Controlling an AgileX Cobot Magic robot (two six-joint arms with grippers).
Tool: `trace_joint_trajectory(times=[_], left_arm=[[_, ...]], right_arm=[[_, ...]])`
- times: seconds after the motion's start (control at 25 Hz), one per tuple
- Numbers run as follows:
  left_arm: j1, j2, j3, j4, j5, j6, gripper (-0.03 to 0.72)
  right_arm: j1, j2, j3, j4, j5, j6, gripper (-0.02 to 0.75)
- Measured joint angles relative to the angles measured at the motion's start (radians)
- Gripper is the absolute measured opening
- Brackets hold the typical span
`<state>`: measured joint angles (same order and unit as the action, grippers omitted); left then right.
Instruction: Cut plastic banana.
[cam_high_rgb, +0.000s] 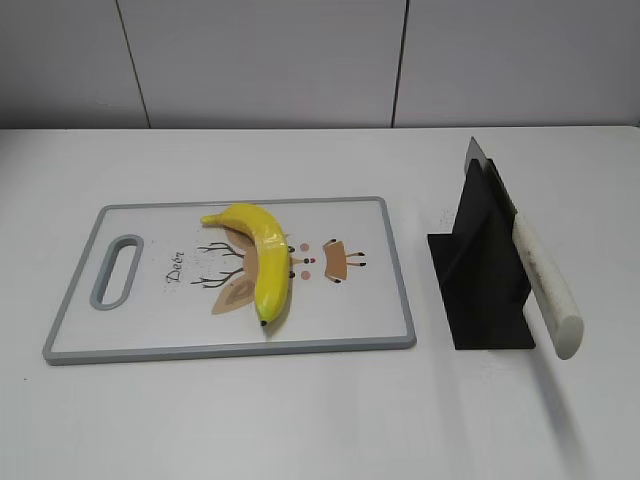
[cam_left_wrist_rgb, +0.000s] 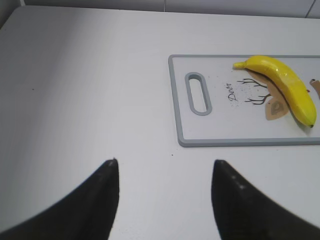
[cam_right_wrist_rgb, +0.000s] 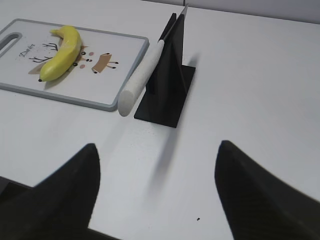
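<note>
Left gripper (cam_left_wrist_rgb: 165, 200) at the bottom of its wrist view: two dark fingers spread wide apart, nothing between them, bare white table (cam_left_wrist_rgb: 90, 90) under them. Right gripper (cam_right_wrist_rgb: 157, 195) likewise at the bottom of its own view, fingers well apart, holding nothing, hanging over the table short of the knife stand. Neither arm shows in the exterior view.

The surface is a plain white tabletop, matte, with a pale panelled wall (cam_high_rgb: 300, 60) across the top of the exterior frame, thin dark seams running down it.

Out from the grippers: a white cutting board (cam_high_rgb: 230, 345) with a grey rim lies left of centre in the exterior view, its oval handle slot (cam_high_rgb: 117, 271) at the left end, a small deer drawing and the word "Deer" printed on its face. To the right, near the board but apart from it, a black stand (cam_high_rgb: 480, 290) holds a knife (cam_high_rgb: 545, 285) at a slant, blade up in the slot, white handle sticking out toward the lower right of the frame.

The banana (cam_high_rgb: 262, 262) lies on the board, about the middle, on top of the drawing. Yellow, curved, whole. Its long axis runs from the upper left down toward the board's near edge, stem end at the upper left, dark tip pointing to the bottom of the frame.
</note>
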<state>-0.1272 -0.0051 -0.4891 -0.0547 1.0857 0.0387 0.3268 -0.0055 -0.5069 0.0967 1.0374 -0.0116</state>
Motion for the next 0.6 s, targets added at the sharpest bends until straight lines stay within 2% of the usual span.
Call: trace_joint_trajectory(times=[0.48, 0.6], left_arm=[[0.0, 0.0, 0.0, 0.0, 0.0, 0.0, 0.552], [0.0, 0.0, 0.0, 0.0, 0.0, 0.0, 0.552]], right_arm=[[-0.001, 0.0, 0.0, 0.003, -0.001, -0.001, 0.551], [-0.03, 0.0, 0.0, 0.003, -0.001, -0.001, 0.551]])
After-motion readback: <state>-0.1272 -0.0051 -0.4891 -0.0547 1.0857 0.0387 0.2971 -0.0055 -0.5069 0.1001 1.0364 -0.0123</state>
